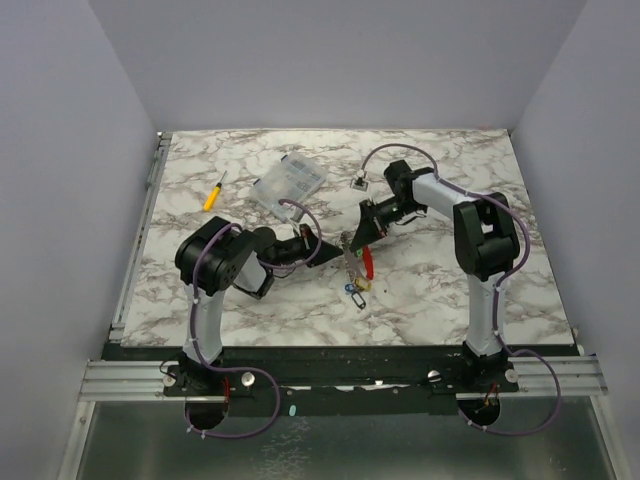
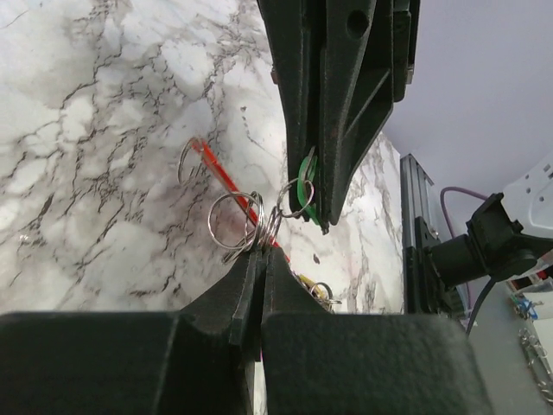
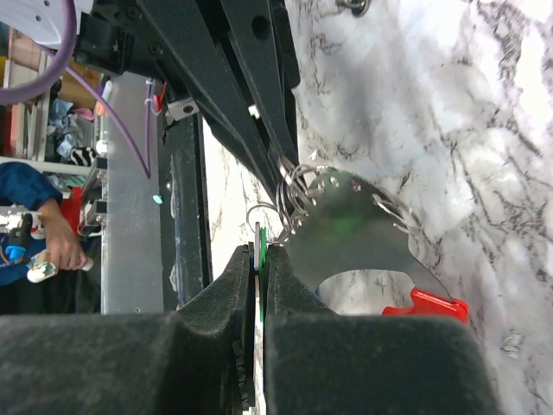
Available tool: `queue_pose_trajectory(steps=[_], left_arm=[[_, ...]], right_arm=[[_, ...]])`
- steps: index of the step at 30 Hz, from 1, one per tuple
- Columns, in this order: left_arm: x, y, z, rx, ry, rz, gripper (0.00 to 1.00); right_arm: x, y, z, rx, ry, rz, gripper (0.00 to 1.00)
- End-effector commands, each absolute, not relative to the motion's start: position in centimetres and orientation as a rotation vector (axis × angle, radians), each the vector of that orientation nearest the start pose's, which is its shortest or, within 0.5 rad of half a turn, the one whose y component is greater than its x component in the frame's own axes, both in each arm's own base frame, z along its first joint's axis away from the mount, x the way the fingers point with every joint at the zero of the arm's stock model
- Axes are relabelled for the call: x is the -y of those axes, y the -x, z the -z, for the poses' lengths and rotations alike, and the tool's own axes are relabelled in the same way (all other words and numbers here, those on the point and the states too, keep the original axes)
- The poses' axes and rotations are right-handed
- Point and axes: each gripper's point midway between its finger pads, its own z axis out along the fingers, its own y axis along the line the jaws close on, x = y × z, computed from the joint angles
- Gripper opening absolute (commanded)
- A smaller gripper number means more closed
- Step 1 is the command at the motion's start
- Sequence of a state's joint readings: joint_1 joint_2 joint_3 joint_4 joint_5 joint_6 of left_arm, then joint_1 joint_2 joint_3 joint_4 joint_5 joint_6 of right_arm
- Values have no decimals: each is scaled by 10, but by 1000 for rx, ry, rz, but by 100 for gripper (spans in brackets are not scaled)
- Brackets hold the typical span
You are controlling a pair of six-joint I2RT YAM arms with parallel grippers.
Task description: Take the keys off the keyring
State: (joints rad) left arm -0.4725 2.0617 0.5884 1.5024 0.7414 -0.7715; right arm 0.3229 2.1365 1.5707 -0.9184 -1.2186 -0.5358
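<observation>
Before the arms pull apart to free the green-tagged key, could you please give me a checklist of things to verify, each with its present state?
1. Left gripper shut on the thin silvery metal keyring: ok.
2. Right gripper shut on the small green-tagged key: ok.
3. Green key's own small loop worked into the keyring's split: cannot tell.
4. Blue and yellowish tagged keys dangle below, outside both grips: ok.
5. Yellow-handled screwdriver and clear plastic box lie apart from both grippers: ok.
</observation>
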Motion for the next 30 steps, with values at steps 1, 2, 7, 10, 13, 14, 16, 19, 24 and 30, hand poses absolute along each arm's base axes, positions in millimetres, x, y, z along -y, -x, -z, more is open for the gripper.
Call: queue_pose_trajectory(steps=[1, 2, 7, 10, 13, 14, 16, 19, 24, 30], left_arm=[[299, -300, -123, -1468, -533, 1439, 0], [298, -300, -119, -1484, -536, 1425, 0], [293, -298, -107, -1540, -543, 1386, 21], [290, -300, -101, -1572, -566, 1334, 39], [287, -299, -97, -1600, -605, 1292, 44], [287, -297, -98, -1591, -638, 1282, 45], [284, -298, -99, -1584, -720, 1223, 46], [280, -305, -94, -1571, -943, 1043, 49], [276, -308, -89, -1490, -1255, 836, 52], [293, -298, -68, -1469, -1521, 691, 53]], right_arm=[[-265, -300, -90, -2210, 1062, -1703, 1], [-265, -299, -88, -2214, 1059, -1707, 1], [-266, -296, -84, -2214, 1031, -1746, 1], [-267, -292, -79, -2222, 1024, -1760, 1], [-269, -285, -73, -2231, 1020, -1780, 1], [-269, -283, -70, -2236, 1018, -1785, 1], [-269, -279, -66, -2240, 1019, -1797, 1], [-267, -276, -66, -2228, 1035, -1800, 1], [-267, -277, -78, -2195, 1064, -1781, 1], [-266, -274, -85, -2187, 1084, -1790, 1]])
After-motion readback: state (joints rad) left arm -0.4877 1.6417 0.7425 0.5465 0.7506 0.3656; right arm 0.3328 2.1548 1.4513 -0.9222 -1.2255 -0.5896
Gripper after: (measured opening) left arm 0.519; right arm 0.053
